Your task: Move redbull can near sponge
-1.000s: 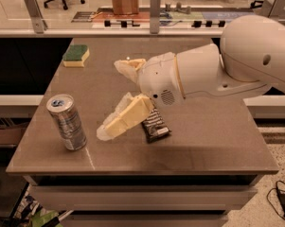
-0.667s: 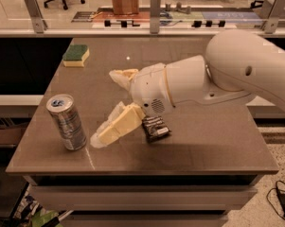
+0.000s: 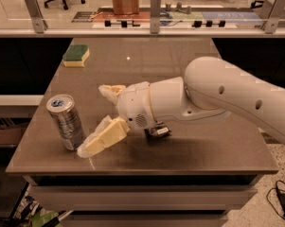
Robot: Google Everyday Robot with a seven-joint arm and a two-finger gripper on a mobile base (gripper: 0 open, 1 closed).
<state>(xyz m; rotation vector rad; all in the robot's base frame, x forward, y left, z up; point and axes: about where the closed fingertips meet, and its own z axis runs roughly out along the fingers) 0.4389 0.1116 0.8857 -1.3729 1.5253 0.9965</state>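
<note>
The redbull can (image 3: pixel 66 122) stands upright near the table's front left edge, silver and blue with a silver top. The sponge (image 3: pixel 76 55), green over pale yellow, lies at the table's far left corner. My gripper (image 3: pixel 95 119) is open, just right of the can, its two cream fingers spread wide. One finger (image 3: pixel 111 91) points left farther back than the can. The other finger (image 3: pixel 102 138) is held above the tabletop beside the can, very close to it. The can is not between the fingers.
A flat dark snack bar wrapper (image 3: pixel 157 132) lies on the brown table (image 3: pixel 189 150) mostly hidden under my arm. A glass partition with metal posts (image 3: pixel 155 6) runs behind the table. The table's front edge is close to the can.
My arm and gripper have moved left toward the can. The nearer finger now sits beside the can. The can and sponge have not moved.
</note>
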